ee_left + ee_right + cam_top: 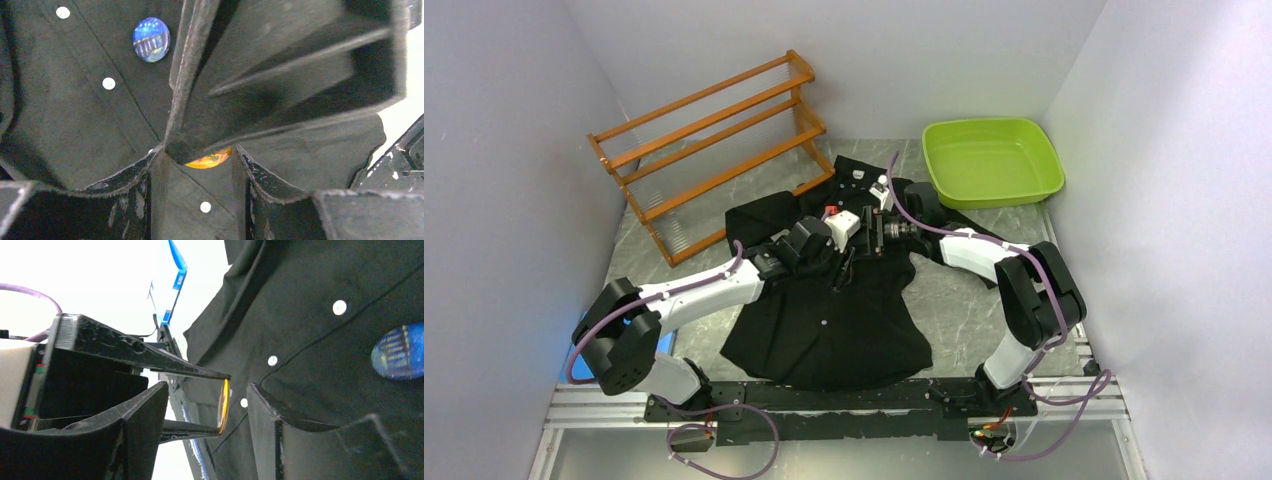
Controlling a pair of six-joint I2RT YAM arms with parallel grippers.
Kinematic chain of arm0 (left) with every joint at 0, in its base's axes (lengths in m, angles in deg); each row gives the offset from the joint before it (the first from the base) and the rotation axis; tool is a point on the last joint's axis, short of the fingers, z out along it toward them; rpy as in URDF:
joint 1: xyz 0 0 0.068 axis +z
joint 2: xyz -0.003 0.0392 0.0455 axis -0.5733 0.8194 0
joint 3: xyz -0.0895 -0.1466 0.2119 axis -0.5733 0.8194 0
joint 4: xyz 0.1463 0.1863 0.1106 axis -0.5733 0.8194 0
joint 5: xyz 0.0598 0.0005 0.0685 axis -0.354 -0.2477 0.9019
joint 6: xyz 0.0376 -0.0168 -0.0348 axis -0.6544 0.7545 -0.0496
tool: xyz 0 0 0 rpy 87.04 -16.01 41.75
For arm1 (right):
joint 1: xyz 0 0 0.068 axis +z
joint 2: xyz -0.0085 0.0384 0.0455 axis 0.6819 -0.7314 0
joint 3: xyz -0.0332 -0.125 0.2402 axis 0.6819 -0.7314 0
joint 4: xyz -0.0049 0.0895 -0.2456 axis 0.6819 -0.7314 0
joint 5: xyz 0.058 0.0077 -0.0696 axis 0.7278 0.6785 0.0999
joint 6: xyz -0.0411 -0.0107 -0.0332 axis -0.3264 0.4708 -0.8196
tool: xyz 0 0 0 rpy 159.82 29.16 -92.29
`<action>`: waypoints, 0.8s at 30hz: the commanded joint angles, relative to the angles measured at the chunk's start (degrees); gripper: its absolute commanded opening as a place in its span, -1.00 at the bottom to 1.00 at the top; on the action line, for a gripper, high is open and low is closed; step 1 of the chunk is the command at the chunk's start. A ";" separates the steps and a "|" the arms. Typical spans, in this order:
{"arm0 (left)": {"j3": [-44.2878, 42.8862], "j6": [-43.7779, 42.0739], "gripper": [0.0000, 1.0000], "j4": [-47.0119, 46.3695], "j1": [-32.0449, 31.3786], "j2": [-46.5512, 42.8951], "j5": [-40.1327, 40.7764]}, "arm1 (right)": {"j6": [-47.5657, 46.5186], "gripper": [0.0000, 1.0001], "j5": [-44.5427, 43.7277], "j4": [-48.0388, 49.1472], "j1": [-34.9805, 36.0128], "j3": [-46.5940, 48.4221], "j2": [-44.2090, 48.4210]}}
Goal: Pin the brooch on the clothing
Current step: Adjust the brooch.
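- The black shirt point(824, 320) lies spread flat in the middle of the table point(964, 300). Its collar points toward the top of the overhead frame and its hem toward the arm bases.
- Both arms reach in over the shirt's upper chest and meet at the centre of the overhead frame.
- The left gripper point(200, 150) is clenched on an orange brooch point(210, 160). In the right wrist view the disc shows edge-on, pinched across its width between the two thin fingertips.
- The orange brooch is held well above the shirt front, close to the button line. It does not touch the cloth.
- The right gripper point(209, 387) is released, its jaws spread wide. The orange brooch and the left fingertips stand in the gap between them.
- In the left wrist view the right gripper covers the top of the orange brooch.
- A blue brooch point(151, 39) rests flat on the shirt, upper left in the left wrist frame, beside a row of pale buttons point(108, 83).
- A wooden rack point(714, 140) stands at upper left of the overhead frame and a green tub point(944, 175) at upper right.
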 commanded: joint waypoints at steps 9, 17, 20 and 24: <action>0.37 -1.03 -0.63 -5.87 -1.17 -2.67 0.62 | -2.93 -0.12 1.57 -4.91 -0.33 -1.33 0.46; -0.36 -0.84 -0.46 -4.17 -1.25 -2.45 1.58 | -6.65 -1.00 0.34 -8.92 -0.12 0.37 1.72; 0.04 2.57 0.32 -2.28 -1.27 -2.99 6.97 | -10.88 -1.00 -3.21 -12.03 -0.12 0.84 4.27; 3.99 8.59 0.88 -2.50 -0.46 -6.19 10.33 | -16.64 -1.00 -11.86 -15.56 -0.16 -0.20 10.29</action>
